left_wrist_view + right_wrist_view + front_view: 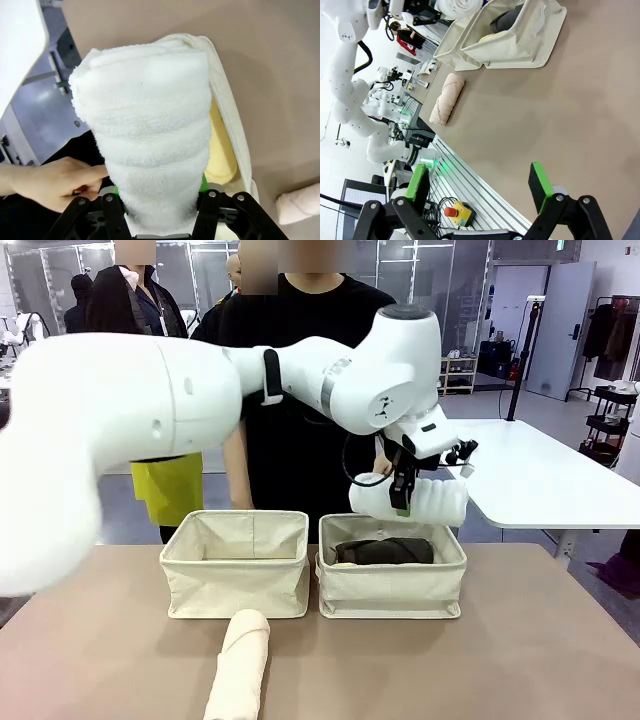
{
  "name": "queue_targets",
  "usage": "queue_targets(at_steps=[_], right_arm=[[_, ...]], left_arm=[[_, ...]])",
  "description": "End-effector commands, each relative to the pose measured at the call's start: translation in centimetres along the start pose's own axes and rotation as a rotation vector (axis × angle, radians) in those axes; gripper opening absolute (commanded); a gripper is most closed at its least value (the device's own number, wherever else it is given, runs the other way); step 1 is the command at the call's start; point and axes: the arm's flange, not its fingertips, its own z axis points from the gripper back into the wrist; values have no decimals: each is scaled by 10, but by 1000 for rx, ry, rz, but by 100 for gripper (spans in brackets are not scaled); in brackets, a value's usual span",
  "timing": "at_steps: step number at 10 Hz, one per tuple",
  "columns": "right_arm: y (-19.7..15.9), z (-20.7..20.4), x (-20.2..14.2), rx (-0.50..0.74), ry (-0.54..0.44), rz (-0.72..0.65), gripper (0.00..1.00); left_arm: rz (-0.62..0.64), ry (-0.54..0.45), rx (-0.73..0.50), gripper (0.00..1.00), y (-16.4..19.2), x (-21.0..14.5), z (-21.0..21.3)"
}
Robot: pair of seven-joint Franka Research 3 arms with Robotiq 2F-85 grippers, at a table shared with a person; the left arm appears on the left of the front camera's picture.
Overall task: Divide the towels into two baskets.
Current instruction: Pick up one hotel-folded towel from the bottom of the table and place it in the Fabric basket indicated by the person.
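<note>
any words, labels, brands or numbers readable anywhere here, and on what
None can be read.
The left arm carries a small dark mark, a symbol, not letters.
The printed sheet at the right wrist view's lower left is too small to read.

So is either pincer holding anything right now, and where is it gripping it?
The left pincer clamps the white towel roll roughly mid-length, over a basket. The right pincer is open, holding nothing.
</note>
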Motion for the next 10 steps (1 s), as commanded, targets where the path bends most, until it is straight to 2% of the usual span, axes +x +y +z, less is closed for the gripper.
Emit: queue_targets(at_steps=[1,3,5,7,8,9,10], right_arm=[[2,1,-1,9,-18,16,100],[2,1,-1,9,-18,16,100],[2,1,-1,9,-18,16,100],[2,1,-1,9,-18,16,100],[2,1,-1,9,-18,16,100],[2,1,-1,9,-18,16,100],[2,1,-1,9,-18,16,100]], left_arm=[[39,47,-23,56,22,10,-12],[94,90,-37,56,20,10,-33],[170,91,-51,56,16,9,-50],[176,116,-45,59,9,13,-64],[185,120,-23,81,7,13,-65],[181,122,-18,84,7,12,-65],[192,139,-2,100,7,8,-64]])
